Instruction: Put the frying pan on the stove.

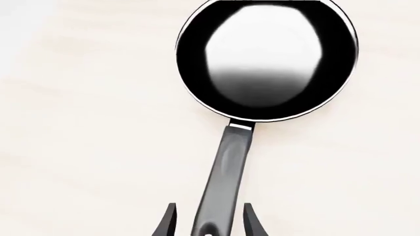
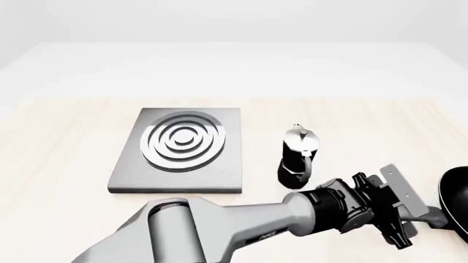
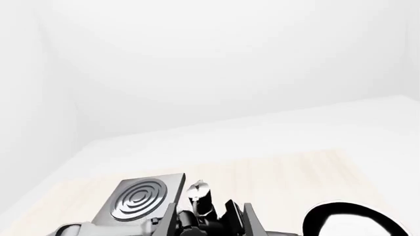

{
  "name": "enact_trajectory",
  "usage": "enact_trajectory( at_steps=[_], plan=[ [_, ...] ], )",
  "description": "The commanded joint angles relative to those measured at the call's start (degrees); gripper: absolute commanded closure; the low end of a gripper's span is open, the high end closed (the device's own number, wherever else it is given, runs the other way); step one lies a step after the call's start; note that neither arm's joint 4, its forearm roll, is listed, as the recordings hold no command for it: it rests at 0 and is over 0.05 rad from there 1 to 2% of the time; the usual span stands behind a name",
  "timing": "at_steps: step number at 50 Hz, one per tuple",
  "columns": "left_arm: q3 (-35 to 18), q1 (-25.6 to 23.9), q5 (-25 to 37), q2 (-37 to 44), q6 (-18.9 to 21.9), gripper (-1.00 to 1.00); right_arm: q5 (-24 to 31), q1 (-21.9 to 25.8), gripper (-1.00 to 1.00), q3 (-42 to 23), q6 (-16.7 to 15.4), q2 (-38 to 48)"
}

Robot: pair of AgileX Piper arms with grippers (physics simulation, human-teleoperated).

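Note:
The frying pan (image 1: 266, 59) is round and black with a glossy pale inside, and lies flat on the pale wood table. Its long dark grey handle (image 1: 226, 172) runs back between the two fingers of my left gripper (image 1: 210, 206), which is open, with a gap on each side of the handle. In the front view the pan (image 2: 457, 192) sits at the far right edge, and my left gripper (image 2: 406, 227) reaches across to its handle. The stove (image 2: 227, 175) is a grey slab with burner rings, far to the pan's left. My right gripper is not in view.
A black-and-silver moka pot (image 2: 298, 156) stands upright between the stove and the pan, just behind my left arm. The right wrist view looks down from high up on the stove (image 3: 141, 199), the moka pot (image 3: 200, 194) and the pan (image 3: 347, 221).

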Motion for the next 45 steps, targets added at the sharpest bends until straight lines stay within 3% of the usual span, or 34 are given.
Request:
enact_trajectory(
  at_steps=[1, 11, 12, 45],
  plan=[
    [-2.4, 0.1, 0.4, 2.9, -0.4, -1.00, 0.0, 0.0, -1.00, 0.0, 0.3, 0.0],
    [-3.7, 0.3, 1.0, 4.1, -0.1, -1.00, 0.0, -0.2, -1.00, 0.3, 0.6, 0.0],
    [-3.6, 0.2, 1.0, 4.0, -0.1, 1.00, 0.0, -0.2, -1.00, 0.3, 0.5, 0.0],
    [7.1, 1.5, 0.4, -13.4, 5.8, 1.00, 0.0, -0.4, -1.00, 0.1, 0.0, 0.0]
  ],
)
